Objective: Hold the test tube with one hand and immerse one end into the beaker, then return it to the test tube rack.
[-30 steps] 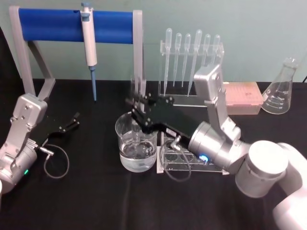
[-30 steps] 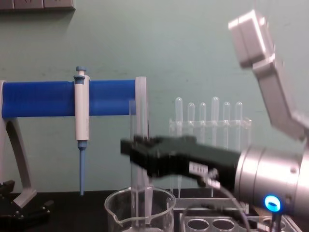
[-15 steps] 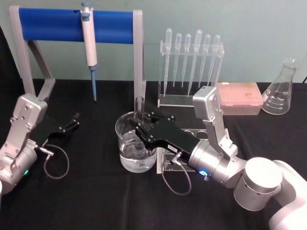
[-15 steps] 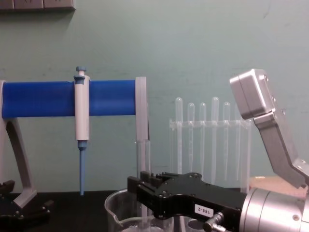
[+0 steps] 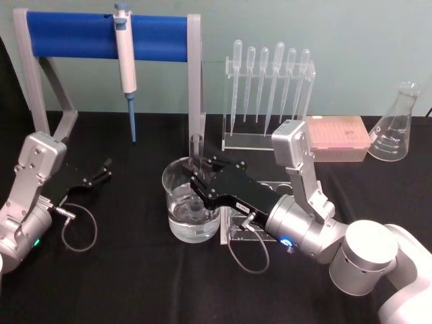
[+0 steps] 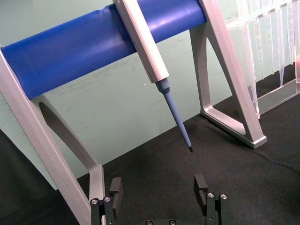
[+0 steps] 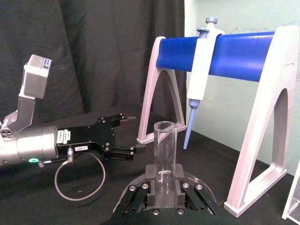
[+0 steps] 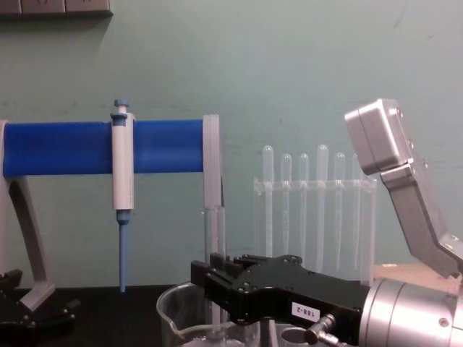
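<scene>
Right hand point(image 5: 200, 177) clamped shut on test tube point(image 5: 196, 152); tube upright, lower end down in beaker point(image 5: 173, 202) water. Dip appeared reached. Left to do: lift out, return to rack point(image 5: 268, 185) beside beaker. Left hand point(image 5: 101, 170) parked on bench point(image 5: 135, 270), fingers apart, empty.

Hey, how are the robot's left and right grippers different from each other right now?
The right gripper is shut on the test tube; the left gripper is open and empty. The right gripper is over the beaker, holding the tube upright with its lower end inside; the left gripper sits low at the table's left side. Both are black, on silver arms.
</scene>
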